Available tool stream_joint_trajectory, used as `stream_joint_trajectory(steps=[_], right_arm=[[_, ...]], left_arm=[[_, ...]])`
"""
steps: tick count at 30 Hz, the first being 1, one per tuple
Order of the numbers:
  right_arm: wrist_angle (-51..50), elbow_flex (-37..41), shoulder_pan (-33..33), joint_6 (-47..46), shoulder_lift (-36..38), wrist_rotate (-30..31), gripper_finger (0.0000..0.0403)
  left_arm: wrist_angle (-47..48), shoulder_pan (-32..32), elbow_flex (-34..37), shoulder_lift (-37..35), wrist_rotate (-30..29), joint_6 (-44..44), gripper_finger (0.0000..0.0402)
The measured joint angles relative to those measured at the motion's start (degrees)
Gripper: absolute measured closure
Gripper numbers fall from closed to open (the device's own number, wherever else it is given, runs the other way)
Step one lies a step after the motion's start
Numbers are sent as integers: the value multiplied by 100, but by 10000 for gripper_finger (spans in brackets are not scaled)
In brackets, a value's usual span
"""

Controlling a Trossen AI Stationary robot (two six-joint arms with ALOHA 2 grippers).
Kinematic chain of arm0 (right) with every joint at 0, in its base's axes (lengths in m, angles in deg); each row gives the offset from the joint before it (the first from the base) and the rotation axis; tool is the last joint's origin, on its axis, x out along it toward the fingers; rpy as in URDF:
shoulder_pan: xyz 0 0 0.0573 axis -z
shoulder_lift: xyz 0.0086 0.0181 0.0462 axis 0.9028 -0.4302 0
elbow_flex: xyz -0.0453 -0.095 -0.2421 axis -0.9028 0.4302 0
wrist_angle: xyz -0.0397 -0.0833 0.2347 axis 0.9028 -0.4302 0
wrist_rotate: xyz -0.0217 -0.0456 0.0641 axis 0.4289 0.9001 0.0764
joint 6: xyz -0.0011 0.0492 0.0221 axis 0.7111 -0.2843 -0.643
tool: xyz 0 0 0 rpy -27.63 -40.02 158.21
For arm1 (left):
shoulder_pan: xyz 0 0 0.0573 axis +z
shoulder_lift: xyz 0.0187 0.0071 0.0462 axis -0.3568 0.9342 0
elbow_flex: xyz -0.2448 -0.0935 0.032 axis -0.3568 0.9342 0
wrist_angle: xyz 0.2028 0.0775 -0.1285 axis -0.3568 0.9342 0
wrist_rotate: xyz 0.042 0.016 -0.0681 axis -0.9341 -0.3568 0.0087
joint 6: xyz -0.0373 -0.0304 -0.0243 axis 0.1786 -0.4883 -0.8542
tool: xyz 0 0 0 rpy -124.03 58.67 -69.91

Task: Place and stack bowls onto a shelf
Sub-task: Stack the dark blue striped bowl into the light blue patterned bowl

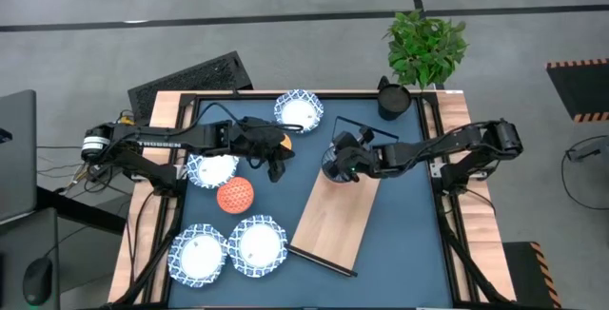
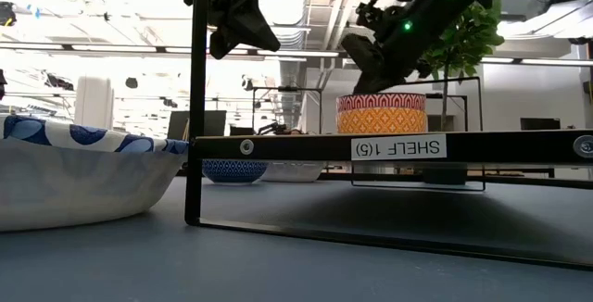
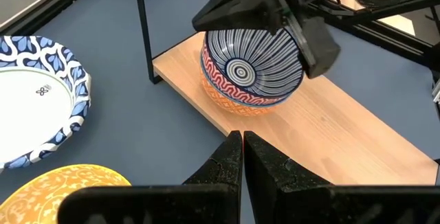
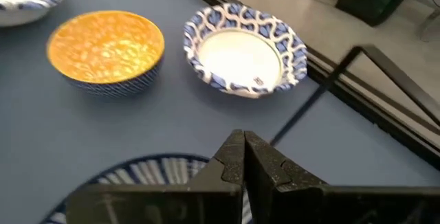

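On the far end of the light-wood shelf (image 1: 338, 220) (image 3: 344, 128) a bowl with a striped inside (image 3: 251, 66) sits nested in an orange bowl (image 2: 380, 117). My right gripper (image 4: 244, 157) (image 1: 335, 167) is shut right over the striped bowl's rim. My left gripper (image 3: 242, 148) (image 1: 277, 167) hangs shut above the mat, left of the shelf, with nothing in it. Beneath it a yellow-orange bowl (image 4: 106, 45) rests on the mat. A red-orange bowl (image 1: 235, 196) and several white bowls with blue rims (image 1: 257, 245) (image 1: 300, 110) also rest on the mat. My right gripper's shut fingers (image 3: 302, 31) come slanting down from the table's right side over the striped bowl's rim (image 3: 292, 52). Whether they touch the rim I cannot tell. The bowl sits upright in the orange bowl on the shelf.
A dark pot (image 1: 392, 99) stands at the far right of the mat, with a plant (image 1: 425, 44) behind it. The shelf's black wire frame (image 2: 195, 107) rises at its corners. The near part of the shelf board (image 1: 328, 239) is bare.
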Motion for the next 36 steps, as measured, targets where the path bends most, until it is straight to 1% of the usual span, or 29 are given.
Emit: stream_joint_trajectory(steps=[4, 9, 15, 21, 26, 28, 31, 33, 36], right_arm=[[-28, 0, -17, -6, 0, 0, 381], [-7, 0, -13, -4, 0, 0, 374], [-92, 7, -13, -4, -117, -42, 380], [51, -2, -40, -4, -107, -25, 372], [99, -2, -105, 37, -107, 7, 375], [192, -2, -256, 46, -107, 54, 378], [394, -2, -670, 156, -66, 311, 378], [398, -3, -1029, 116, -19, 639, 378], [198, -2, -1631, -296, -28, 1307, 378]], left_arm=[[0, 0, 0, 0, 1, 0, 401], [-5, 0, 0, 0, 2, -4, 401], [-17, 0, 0, 0, 8, -4, 401], [-20, -1, 0, 0, 9, -2, 401], [-17, 0, 0, 0, -1, -2, 401], [2, -2, 0, 0, -37, -2, 401], [4, 0, 0, 0, -37, -2, 401], [4, -1, 0, 0, -40, -3, 401], [4, -2, 0, 2, -39, -4, 401]])
